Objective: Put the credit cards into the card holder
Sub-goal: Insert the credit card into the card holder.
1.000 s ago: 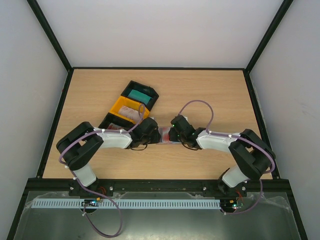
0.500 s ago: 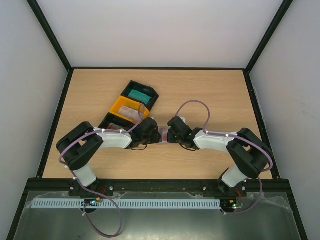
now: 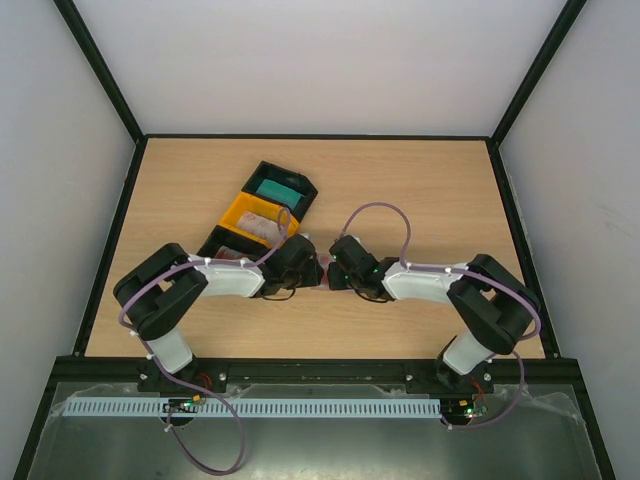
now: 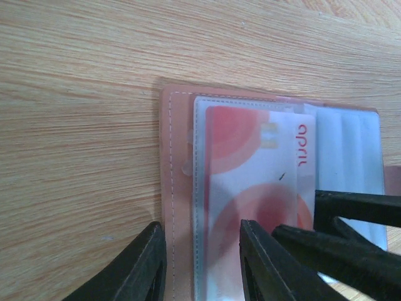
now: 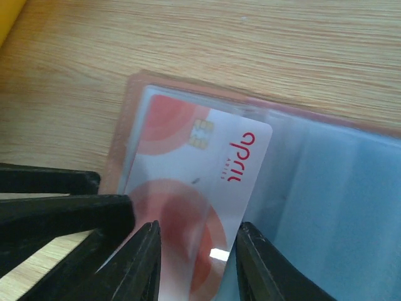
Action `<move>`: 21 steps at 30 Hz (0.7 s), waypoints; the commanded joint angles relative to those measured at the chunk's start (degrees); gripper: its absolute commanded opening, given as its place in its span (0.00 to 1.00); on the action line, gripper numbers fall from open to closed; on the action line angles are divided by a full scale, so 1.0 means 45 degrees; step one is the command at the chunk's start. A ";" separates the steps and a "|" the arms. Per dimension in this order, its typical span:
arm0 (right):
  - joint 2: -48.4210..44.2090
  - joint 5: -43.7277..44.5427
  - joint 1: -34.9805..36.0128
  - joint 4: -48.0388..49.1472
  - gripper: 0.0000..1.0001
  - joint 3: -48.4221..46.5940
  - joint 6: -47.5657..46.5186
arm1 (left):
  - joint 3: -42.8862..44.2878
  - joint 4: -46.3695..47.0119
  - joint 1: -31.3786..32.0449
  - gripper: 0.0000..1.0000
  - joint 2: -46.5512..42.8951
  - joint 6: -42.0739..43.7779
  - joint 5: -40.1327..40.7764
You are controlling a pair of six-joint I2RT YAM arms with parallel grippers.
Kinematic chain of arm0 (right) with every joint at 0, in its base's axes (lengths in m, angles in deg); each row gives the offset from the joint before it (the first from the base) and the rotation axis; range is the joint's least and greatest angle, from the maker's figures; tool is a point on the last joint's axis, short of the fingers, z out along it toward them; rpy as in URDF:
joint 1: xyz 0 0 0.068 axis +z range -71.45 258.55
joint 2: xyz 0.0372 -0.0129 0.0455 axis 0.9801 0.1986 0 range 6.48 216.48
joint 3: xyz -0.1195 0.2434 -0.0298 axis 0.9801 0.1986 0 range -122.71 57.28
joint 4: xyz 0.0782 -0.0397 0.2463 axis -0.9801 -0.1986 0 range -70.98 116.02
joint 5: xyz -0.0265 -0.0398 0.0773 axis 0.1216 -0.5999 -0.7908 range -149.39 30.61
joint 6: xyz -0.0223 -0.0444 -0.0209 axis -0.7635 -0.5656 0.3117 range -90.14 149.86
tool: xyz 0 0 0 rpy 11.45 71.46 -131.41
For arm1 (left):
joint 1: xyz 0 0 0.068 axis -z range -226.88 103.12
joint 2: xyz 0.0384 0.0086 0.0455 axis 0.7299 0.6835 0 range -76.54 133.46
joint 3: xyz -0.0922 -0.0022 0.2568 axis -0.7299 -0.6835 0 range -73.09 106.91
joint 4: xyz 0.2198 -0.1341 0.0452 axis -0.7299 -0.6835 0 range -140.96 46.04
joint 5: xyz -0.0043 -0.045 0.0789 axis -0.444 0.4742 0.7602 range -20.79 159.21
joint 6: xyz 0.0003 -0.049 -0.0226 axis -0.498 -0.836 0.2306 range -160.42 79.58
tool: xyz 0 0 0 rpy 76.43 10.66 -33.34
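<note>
The red-and-white plastic credit card [image 4: 250, 175] lies against the clear sleeve [image 4: 351, 157] of the flat brown leather-like card holder [image 4: 178, 157], long axis pointing straight ahead of both wrists. My left gripper [image 4: 200, 244], part-spread, straddles the holder's stitched edge. My right gripper [image 5: 197, 244], likewise spread, covers the card's near end.

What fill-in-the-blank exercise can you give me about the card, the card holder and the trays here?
The red-and-white card has a small gold ____ near one end.
The card holder lies flat on a ____ table.
In the top view, the teal card sits in a ____ tray.
Missing words: chip; wooden; black.
</note>
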State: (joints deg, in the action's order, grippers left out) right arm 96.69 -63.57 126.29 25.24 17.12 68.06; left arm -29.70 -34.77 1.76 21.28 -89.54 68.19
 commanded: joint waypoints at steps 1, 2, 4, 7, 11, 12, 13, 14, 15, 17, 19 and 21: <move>0.0462 -0.0470 0.0407 0.0150 0.33 -0.0763 -0.1099 | -0.0425 -0.0918 0.0109 0.36 0.0670 -0.0002 -0.0109; 0.0602 -0.0566 0.0440 0.0126 0.33 -0.0877 -0.1224 | -0.0442 -0.0911 0.0108 0.36 0.0682 -0.0002 -0.0107; 0.0855 -0.0578 0.0451 0.0061 0.33 -0.1035 -0.1327 | -0.0429 -0.0910 0.0140 0.36 0.0707 0.0000 -0.0106; 0.0979 -0.0172 0.0464 -0.0083 0.33 -0.1169 -0.1297 | -0.0463 -0.0937 0.0160 0.35 0.0711 -0.0002 -0.0035; 0.0264 0.0877 0.0463 -0.0554 0.35 -0.1009 -0.0923 | -0.0573 -0.1033 0.0191 0.33 0.0715 -0.0057 0.0172; -0.0170 0.1185 0.0464 -0.0661 0.36 -0.0911 -0.0821 | -0.0577 -0.1071 0.0202 0.33 0.0732 -0.0065 0.0221; -0.0537 0.1504 0.0461 -0.0774 0.38 -0.0810 -0.0698 | -0.0593 -0.1084 0.0198 0.33 0.0763 -0.0063 0.0257; -0.0924 0.1808 0.0461 -0.0922 0.41 -0.0686 -0.0602 | -0.0600 -0.1102 0.0212 0.33 0.0789 -0.0075 0.0296; -0.1222 0.2119 0.0464 -0.1053 0.43 -0.0599 -0.0510 | -0.0603 -0.1096 0.0222 0.32 0.0824 -0.0079 0.0313; -0.1676 0.2732 0.0454 -0.1369 0.44 -0.0448 -0.0458 | -0.0616 -0.1102 0.0262 0.32 0.0895 -0.0099 0.0333; -0.1820 0.3097 0.0464 -0.1696 0.44 -0.0363 -0.0454 | -0.0615 -0.1105 0.0302 0.32 0.0972 -0.0116 0.0353; -0.1685 0.3394 0.0454 -0.2013 0.44 -0.0324 -0.0449 | -0.0597 -0.1101 0.0330 0.32 0.1017 -0.0135 0.0362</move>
State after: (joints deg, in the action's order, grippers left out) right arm 89.17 -54.63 128.08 21.29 14.26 65.22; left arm -30.00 -32.89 2.46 22.04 -89.58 69.79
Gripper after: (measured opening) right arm 0.442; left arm 0.321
